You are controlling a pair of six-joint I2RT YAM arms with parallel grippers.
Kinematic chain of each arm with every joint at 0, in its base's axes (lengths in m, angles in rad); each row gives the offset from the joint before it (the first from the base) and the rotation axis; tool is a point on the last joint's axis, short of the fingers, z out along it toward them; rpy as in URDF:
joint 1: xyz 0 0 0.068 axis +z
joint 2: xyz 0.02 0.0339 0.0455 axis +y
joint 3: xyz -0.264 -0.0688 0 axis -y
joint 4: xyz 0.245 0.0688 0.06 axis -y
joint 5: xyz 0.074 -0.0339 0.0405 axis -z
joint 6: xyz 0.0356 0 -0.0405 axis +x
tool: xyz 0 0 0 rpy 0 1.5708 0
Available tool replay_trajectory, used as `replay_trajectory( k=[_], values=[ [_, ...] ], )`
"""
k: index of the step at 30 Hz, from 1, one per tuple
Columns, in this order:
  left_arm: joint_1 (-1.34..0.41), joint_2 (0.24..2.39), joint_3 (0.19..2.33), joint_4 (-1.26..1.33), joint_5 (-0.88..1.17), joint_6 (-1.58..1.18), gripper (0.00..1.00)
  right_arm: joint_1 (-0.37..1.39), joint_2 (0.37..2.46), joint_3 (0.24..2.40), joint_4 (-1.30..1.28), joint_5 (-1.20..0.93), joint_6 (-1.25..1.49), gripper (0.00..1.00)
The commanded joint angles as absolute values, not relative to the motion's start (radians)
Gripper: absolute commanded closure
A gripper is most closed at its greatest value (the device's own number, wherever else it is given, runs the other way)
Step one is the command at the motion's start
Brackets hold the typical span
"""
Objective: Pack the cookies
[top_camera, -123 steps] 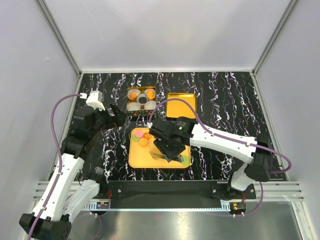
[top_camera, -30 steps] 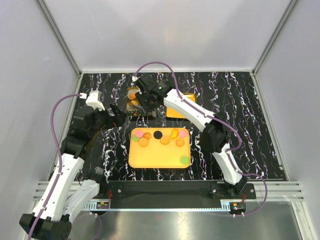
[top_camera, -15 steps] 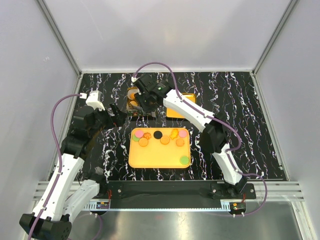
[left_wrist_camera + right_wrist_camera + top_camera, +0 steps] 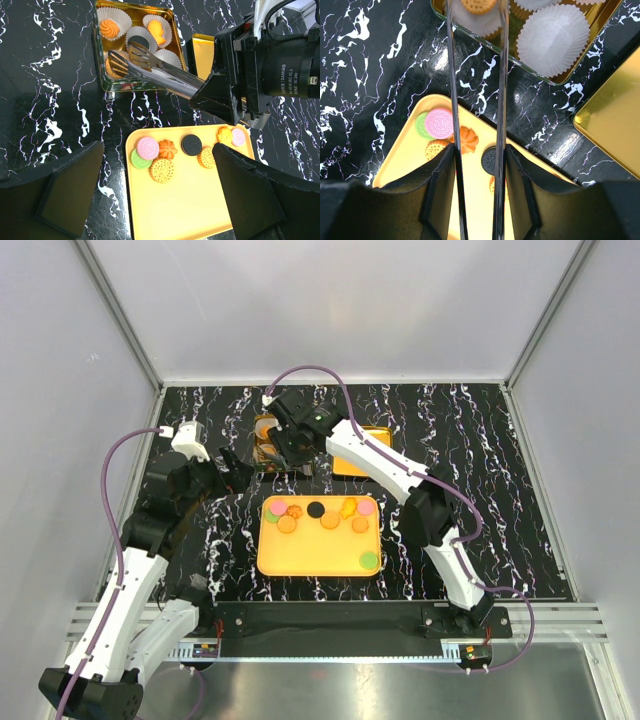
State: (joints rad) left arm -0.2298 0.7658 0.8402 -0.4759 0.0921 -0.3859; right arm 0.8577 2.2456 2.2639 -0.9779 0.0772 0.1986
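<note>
Several cookies lie along the far side of the yellow tray (image 4: 310, 555): pink (image 4: 148, 148), green, black (image 4: 191, 145) and orange ones. My right gripper (image 4: 479, 165) is shut on metal tongs (image 4: 451, 75) that reach over the gold tin (image 4: 266, 427) of white paper cups. A round tan cookie (image 4: 477, 5) lies on a paper cup between the tong tips, with a small gap on each side. Other cups in the tin hold an orange swirl (image 4: 110, 28) and further cookies. My left gripper (image 4: 155, 200) hangs open above the table just off the tray's far left corner, with nothing between its fingers.
An empty paper cup (image 4: 553, 40) sits in the tin beside the tongs. The tin's gold lid (image 4: 615, 125) lies flat to the right of the tin. The right arm (image 4: 400, 475) stretches across the table's far side above the tray's right end.
Since four seconds ago the right arm carried the tongs from the tray to the tin. Over the last second the tong arms have spread slightly. The left arm has not moved.
</note>
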Motion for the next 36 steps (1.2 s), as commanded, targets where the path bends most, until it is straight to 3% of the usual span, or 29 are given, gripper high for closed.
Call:
replay_trajectory(
  k=[1, 24, 30, 36],
  values=[
    [-0.224, 0.750, 0.834, -0.420, 0.110, -0.390, 0.01, 0.871, 2.215, 2.270, -0.966, 0.083, 0.202, 0.51],
    [-0.218, 0.750, 0.833, -0.420, 0.110, -0.391, 0.01, 0.862, 2.050, 2.373, -1.089, 0.187, 0.172, 0.53],
    [-0.218, 0.752, 0.834, -0.420, 0.110, -0.391, 0.01, 0.862, 1.850, 2.182, -1.111, 0.176, 0.199, 0.53],
    [-0.218, 0.755, 0.834, -0.419, 0.112, -0.391, 0.01, 0.862, 1.609, 1.858, -1.146, 0.146, 0.252, 0.52]
  ],
)
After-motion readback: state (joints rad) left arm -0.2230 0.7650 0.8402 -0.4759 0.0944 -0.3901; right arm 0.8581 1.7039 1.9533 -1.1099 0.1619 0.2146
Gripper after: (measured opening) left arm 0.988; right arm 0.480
